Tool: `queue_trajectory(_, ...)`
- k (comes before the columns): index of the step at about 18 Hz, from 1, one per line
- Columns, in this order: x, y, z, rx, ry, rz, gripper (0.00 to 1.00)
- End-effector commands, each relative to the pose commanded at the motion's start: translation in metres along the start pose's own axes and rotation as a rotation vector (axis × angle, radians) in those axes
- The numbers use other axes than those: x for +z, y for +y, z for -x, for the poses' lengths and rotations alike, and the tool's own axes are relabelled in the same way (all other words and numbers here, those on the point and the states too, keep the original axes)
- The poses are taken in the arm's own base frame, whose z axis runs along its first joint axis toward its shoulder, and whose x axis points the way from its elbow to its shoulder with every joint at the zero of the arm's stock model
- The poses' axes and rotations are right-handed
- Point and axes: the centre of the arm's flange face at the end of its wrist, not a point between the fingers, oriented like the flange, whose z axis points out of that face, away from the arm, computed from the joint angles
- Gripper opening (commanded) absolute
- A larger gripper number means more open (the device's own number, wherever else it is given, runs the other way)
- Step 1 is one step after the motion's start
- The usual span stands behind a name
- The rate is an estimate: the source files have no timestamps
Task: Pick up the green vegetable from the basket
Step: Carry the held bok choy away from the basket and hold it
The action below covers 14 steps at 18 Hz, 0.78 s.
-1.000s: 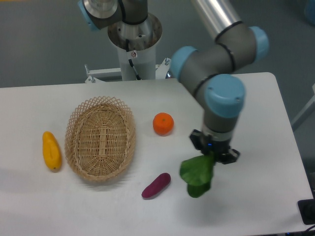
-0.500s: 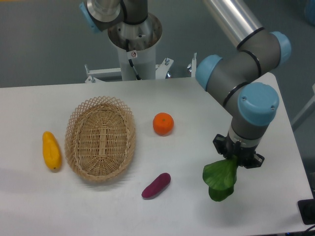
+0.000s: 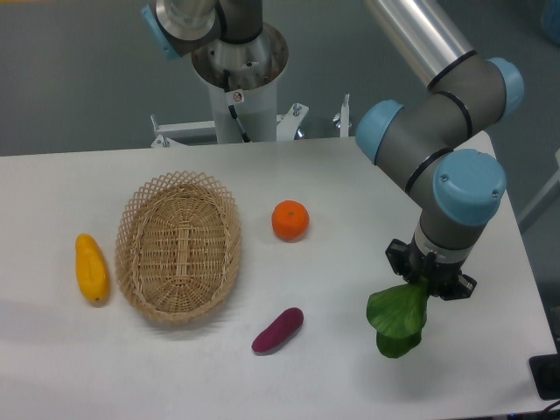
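1. White tabletop (image 3: 105, 367) fills most of the view, with a grey floor behind and the arm's pedestal at the far edge.
2. To the right, the UR5e arm is bent down over the table, its gripper (image 3: 430, 282) pointing at the surface.
3. At left sits the wicker basket (image 3: 179, 248), in which nothing is seen.
4. The bok choy (image 3: 398, 313) is found well apart from the basket, hanging leaves-down from the closed fingers (the stem end is hidden between them).
5. An orange (image 3: 290, 220), a yellow oblong fruit (image 3: 92, 268) and a purple oblong vegetable (image 3: 277, 330) lie on the table.
6. By appearance, the pick is essentially done; the grip should be kept firm and motion smooth, so the floppy leaves are not swung or dragged.
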Motion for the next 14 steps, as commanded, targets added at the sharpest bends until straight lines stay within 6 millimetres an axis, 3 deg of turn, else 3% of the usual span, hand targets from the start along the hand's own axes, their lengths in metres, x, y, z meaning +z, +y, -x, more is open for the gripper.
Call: queue_trajectory(14, -0.0012, -0.0005, 0.0019, -0.002, -0.003, 0.0, 0.28)
